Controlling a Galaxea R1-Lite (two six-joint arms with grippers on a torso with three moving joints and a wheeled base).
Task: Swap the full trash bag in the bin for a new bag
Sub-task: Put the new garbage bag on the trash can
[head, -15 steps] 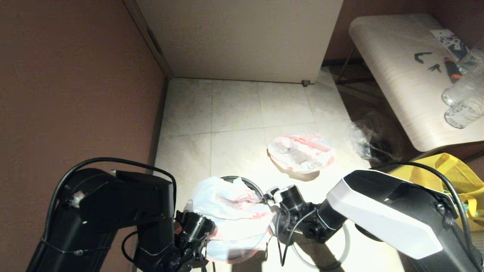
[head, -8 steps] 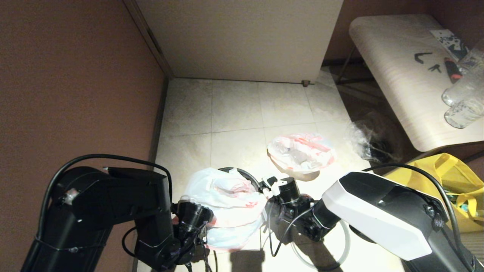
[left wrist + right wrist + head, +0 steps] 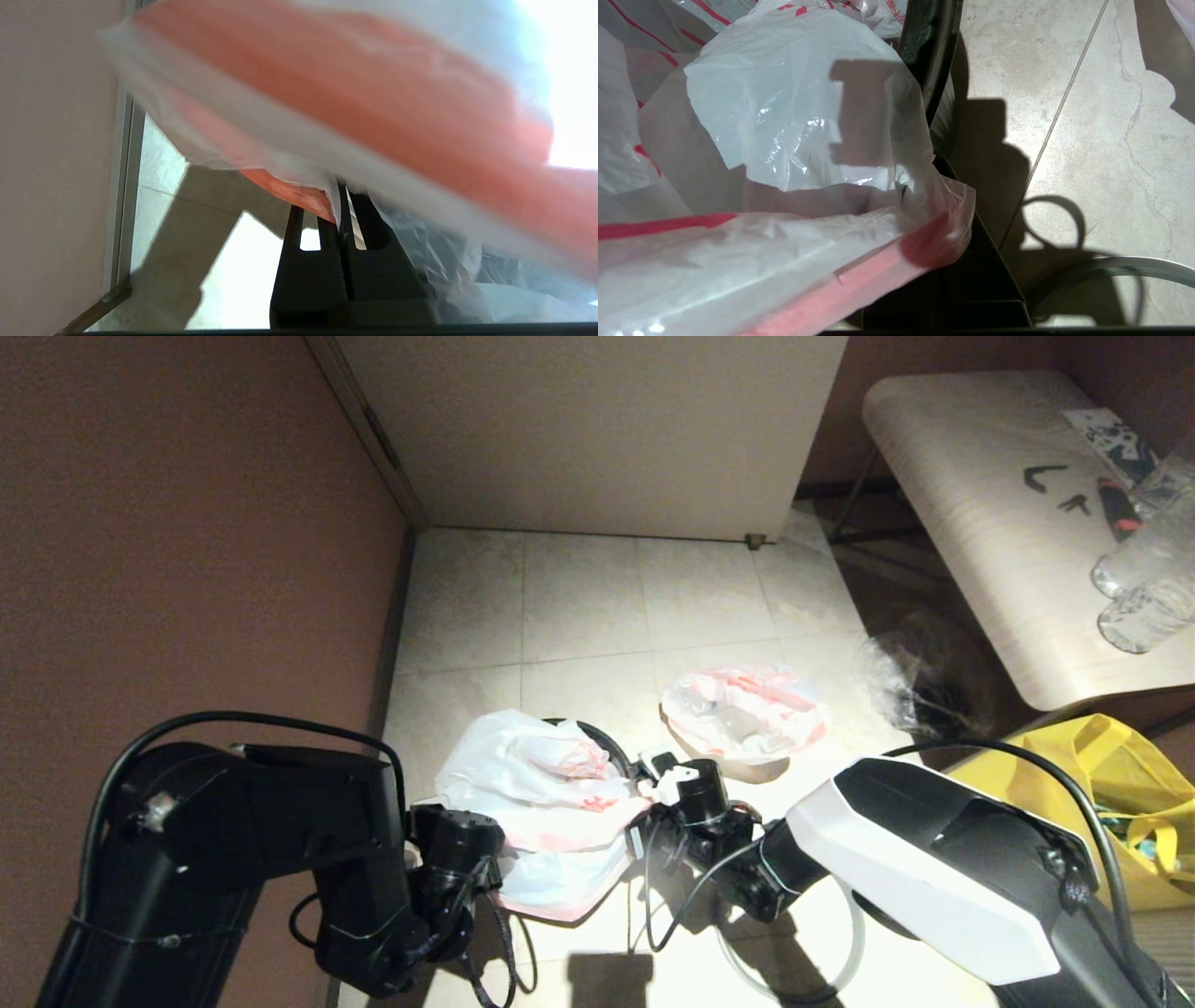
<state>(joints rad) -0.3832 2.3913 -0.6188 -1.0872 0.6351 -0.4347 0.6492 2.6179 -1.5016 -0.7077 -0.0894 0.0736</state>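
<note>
While both arms reach low over the floor, the scene reads as follows.

Left gripper (image 3: 343, 219): fingers pressed together on the pinkish-red edge strip of the new bag (image 3: 546, 798), seen in the left wrist view.

Right gripper (image 3: 644, 782): at the opposite edge of the same bag; the plastic drapes over its fingers, which are pressed together.

New bag: stretched between the two grippers, spread over the mouth of the bin.

Bin (image 3: 597, 747): directly under the bag, only an arc of its black rim showing beyond the right gripper.

Full trash bag (image 3: 744, 712): on the floor, past the right gripper and apart from it.

Grey ring (image 3: 845, 952): flat on the floor beneath the right arm.
</note>
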